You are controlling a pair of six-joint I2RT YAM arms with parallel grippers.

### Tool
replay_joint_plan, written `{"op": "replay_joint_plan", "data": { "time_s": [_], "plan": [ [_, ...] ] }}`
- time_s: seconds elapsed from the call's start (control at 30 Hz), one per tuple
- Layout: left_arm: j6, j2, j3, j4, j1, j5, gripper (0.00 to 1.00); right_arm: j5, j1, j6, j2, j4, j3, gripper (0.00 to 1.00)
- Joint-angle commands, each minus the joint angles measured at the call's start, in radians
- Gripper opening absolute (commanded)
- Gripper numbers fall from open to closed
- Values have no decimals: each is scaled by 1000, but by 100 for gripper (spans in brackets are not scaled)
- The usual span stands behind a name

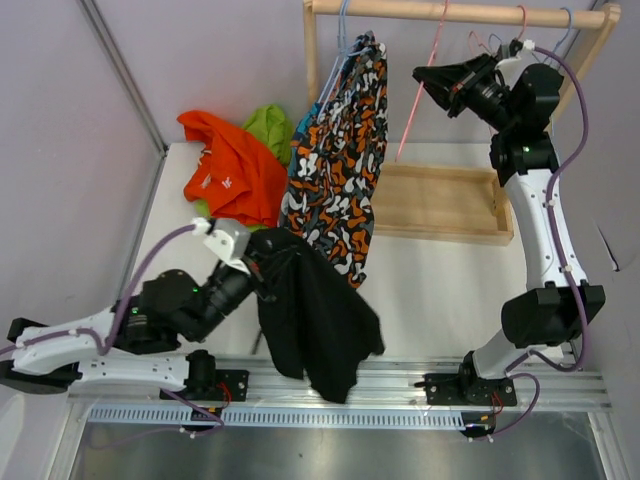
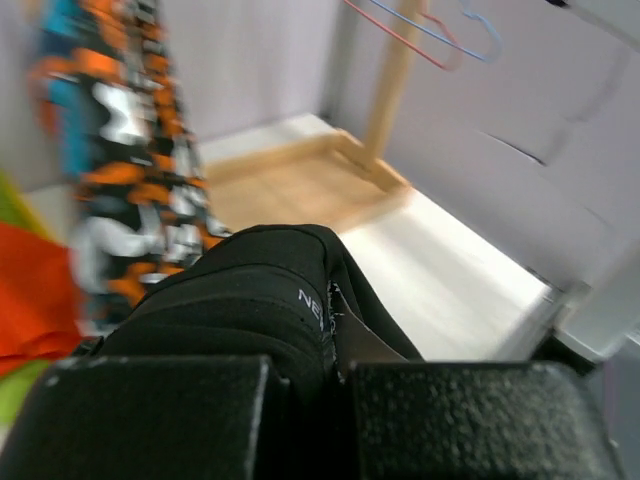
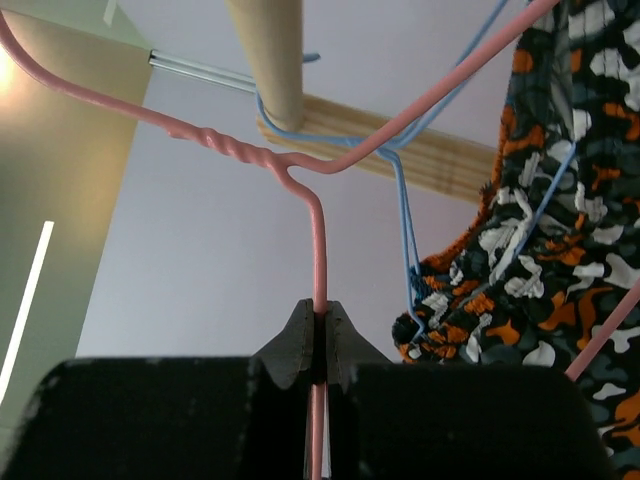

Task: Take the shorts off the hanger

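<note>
My left gripper point(image 1: 258, 262) is shut on the black shorts point(image 1: 312, 320), which hang from it over the table's near edge; they cover the lower middle of the left wrist view point(image 2: 250, 310). My right gripper point(image 1: 428, 80) is raised by the wooden rail point(image 1: 450, 12) and shut on the wire of a bare pink hanger point(image 3: 318, 240). A blotch-patterned pair of shorts point(image 1: 340, 170) hangs from a blue hanger point(image 3: 405, 230) on the rail; it also shows in the right wrist view point(image 3: 550, 230). Orange-red shorts point(image 1: 228, 165) and lime green shorts point(image 1: 268, 128) lie heaped at the table's far left.
The wooden rack's base tray point(image 1: 440, 203) lies at the back centre-right. More bare hangers point(image 1: 520, 25) hang at the rail's right end. A grey wall and metal post point(image 1: 125, 75) stand on the left. The arms' mounting rail point(image 1: 400, 385) runs along the near edge.
</note>
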Motion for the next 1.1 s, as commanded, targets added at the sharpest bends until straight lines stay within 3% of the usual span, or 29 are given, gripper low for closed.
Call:
{"op": "replay_joint_plan", "data": {
  "time_s": [0.0,0.23,0.3,0.4,0.47,0.63,0.7,0.73,0.83,0.9,1.07],
  "plan": [
    [142,-38,110,-93,-5,-195,0,-66,-30,-19,38,71,121,0],
    [406,-45,283,-15,-5,-321,0,-72,-56,-18,75,95,105,0],
    [574,-28,297,116,-3,-355,0,-80,-64,-13,73,106,72,0],
    [710,-5,325,239,48,-345,0,-80,-68,-18,54,114,7,0],
    [663,18,403,176,111,-267,0,-78,-68,-24,26,123,-35,0],
    [488,197,571,-100,403,-79,0,-80,-68,-58,-29,92,-136,2],
    [442,239,579,-112,545,17,0,-86,-68,-76,-54,81,-153,14],
    [420,271,584,-115,601,62,0,-84,-96,-87,-62,65,-159,44],
    [311,339,660,-159,823,246,0,-86,-99,-143,-98,-10,-172,99],
    [271,423,739,-176,941,335,0,-74,-99,-189,-138,-73,-185,99],
    [256,633,931,-170,1081,438,0,-71,-81,-265,-242,-116,-291,100]
  ]
}}
